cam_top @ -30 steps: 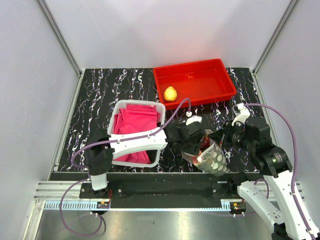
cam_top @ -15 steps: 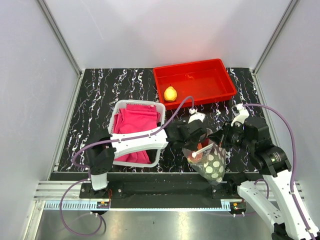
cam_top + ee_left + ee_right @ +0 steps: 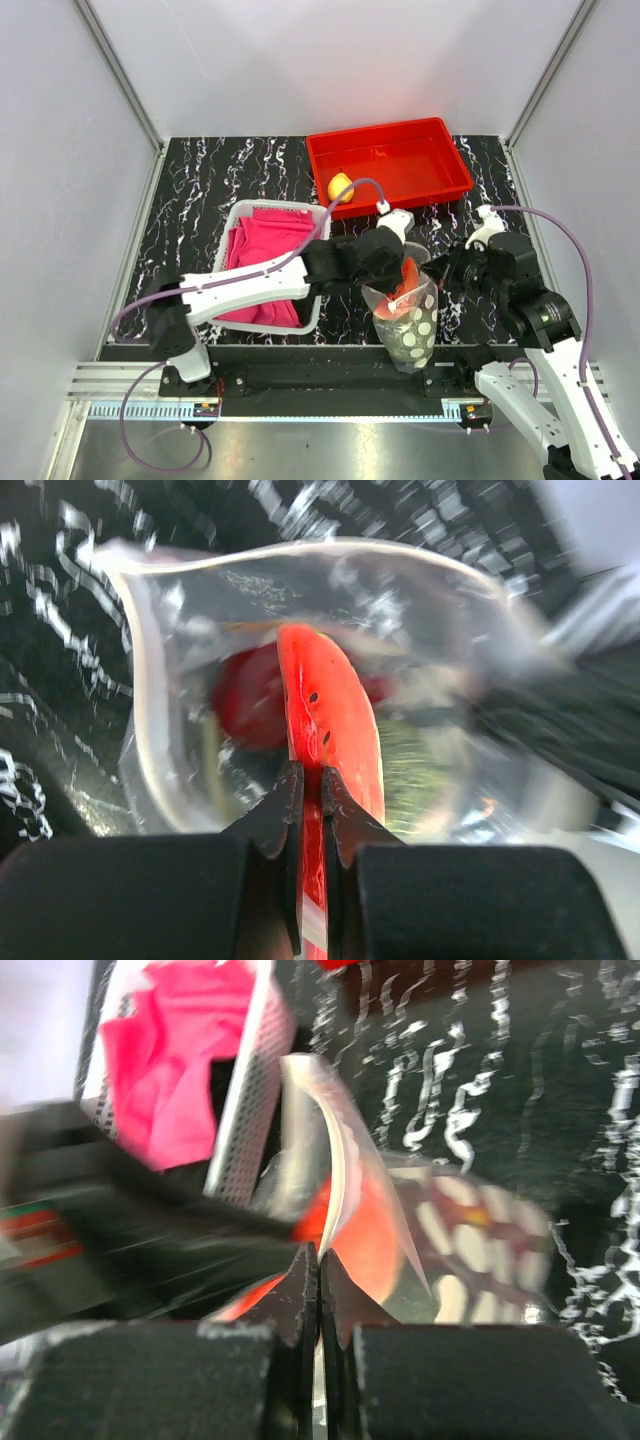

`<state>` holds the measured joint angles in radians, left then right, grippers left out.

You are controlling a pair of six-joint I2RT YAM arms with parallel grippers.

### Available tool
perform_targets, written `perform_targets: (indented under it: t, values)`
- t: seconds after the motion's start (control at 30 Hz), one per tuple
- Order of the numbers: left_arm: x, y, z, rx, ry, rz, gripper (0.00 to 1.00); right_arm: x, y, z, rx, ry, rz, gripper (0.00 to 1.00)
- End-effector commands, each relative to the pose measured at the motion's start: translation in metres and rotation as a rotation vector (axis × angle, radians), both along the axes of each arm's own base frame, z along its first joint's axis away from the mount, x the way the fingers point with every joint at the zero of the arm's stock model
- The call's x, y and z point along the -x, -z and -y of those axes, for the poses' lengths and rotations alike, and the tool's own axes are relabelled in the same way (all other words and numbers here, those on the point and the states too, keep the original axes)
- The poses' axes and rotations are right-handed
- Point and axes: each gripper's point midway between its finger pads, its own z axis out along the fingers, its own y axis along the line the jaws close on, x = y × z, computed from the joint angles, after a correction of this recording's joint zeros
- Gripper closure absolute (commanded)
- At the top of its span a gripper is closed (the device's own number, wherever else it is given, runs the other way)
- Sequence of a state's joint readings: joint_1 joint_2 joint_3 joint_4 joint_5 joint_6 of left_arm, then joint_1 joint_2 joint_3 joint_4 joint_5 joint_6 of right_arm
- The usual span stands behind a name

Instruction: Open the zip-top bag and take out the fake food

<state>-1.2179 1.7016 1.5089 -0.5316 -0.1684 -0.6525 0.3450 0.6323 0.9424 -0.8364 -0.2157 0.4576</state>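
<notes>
Pulling food out is our step now: our left claw (image 3: 311,780) pinches the watermelon slice (image 3: 335,720) inside the open zip-top bag (image 3: 413,328) by the near edge of the surface (image 3: 210,180), our right claw (image 3: 318,1260) clamped on its rim. Next we should lift the slice clear.
</notes>
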Motion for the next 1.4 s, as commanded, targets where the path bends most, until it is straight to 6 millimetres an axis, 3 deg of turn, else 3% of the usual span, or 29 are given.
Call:
perform_targets:
  t: [0.0,0.07,0.1,0.13,0.2,0.33,0.4,0.7,1.0,1.23,1.37]
  values:
    - [0.01,-0.067,0.0,0.17,0.076,0.1,1.0,-0.018,-0.015,0.027,0.039,0.188,0.063,1.0]
    - [0.011,-0.082,-0.003,0.212,0.079,0.12,1.0,-0.016,-0.012,0.034,0.045,0.227,0.061,1.0]
    - [0.011,-0.079,-0.005,0.213,0.076,0.125,1.0,-0.017,-0.012,0.035,0.037,0.246,0.058,1.0]
    - [0.011,-0.092,-0.006,0.257,0.079,0.147,1.0,-0.017,-0.01,0.04,0.043,0.273,0.057,1.0]
    - [0.011,-0.092,-0.009,0.271,0.077,0.163,1.0,-0.016,-0.01,0.045,0.043,0.301,0.064,1.0]
    - [0.002,-0.107,-0.013,0.341,0.041,0.237,1.0,-0.013,-0.011,0.044,0.042,0.285,0.075,1.0]
    - [-0.004,-0.111,-0.019,0.352,0.011,0.283,1.0,-0.009,-0.013,0.035,0.023,0.226,0.081,1.0]
    - [-0.036,-0.168,-0.009,0.498,-0.044,0.401,1.0,-0.001,-0.008,0.015,-0.029,0.117,0.048,1.0]
    - [-0.064,-0.223,-0.025,0.67,-0.049,0.41,1.0,-0.007,0.0,0.031,0.007,0.233,0.014,1.0]
    - [-0.149,-0.215,-0.061,0.662,-0.215,0.337,1.0,-0.006,-0.021,0.043,0.024,0.272,0.094,1.0]
    - [-0.185,-0.203,-0.064,0.689,-0.269,0.322,1.0,-0.008,-0.029,0.064,0.082,0.353,0.154,1.0]
